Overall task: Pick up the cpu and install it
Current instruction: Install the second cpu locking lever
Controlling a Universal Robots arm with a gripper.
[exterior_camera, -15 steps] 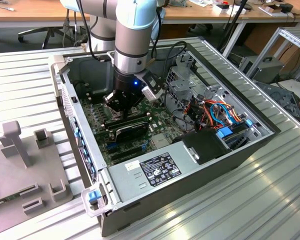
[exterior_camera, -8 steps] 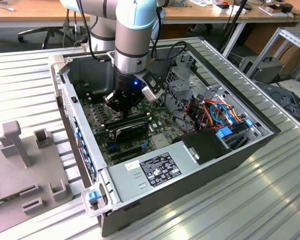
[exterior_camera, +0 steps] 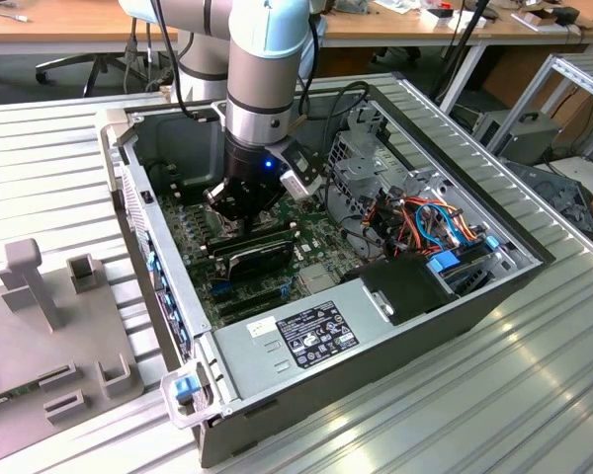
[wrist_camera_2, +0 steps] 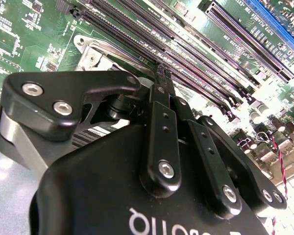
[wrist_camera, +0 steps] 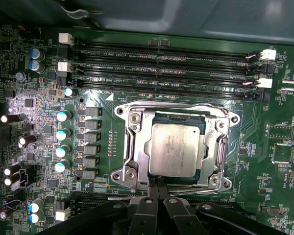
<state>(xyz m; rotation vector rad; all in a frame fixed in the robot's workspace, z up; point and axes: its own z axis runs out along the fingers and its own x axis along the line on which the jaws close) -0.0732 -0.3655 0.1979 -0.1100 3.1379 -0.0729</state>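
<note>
The cpu (wrist_camera: 179,149), a small square chip with a dull silver top, lies flat inside the socket's shiny metal frame (wrist_camera: 132,125) on the green motherboard (wrist_camera: 34,98). In the first wrist view my gripper (wrist_camera: 160,185) has its two black fingertips pressed together at the frame's edge, just beside the chip, with nothing between them. In the second wrist view the gripper (wrist_camera_2: 161,73) comes to a shut point over an edge of the frame (wrist_camera_2: 90,54). The exterior view has the gripper (exterior_camera: 239,212) low inside the open computer case (exterior_camera: 455,316).
Long black memory slots (wrist_camera: 161,63) run beside the socket. Capacitors (wrist_camera: 63,132) stand in a row on the other side. A power supply (exterior_camera: 296,336) and a bundle of coloured cables (exterior_camera: 430,222) crowd the case. A grey fixture (exterior_camera: 40,286) stands at the exterior view's left.
</note>
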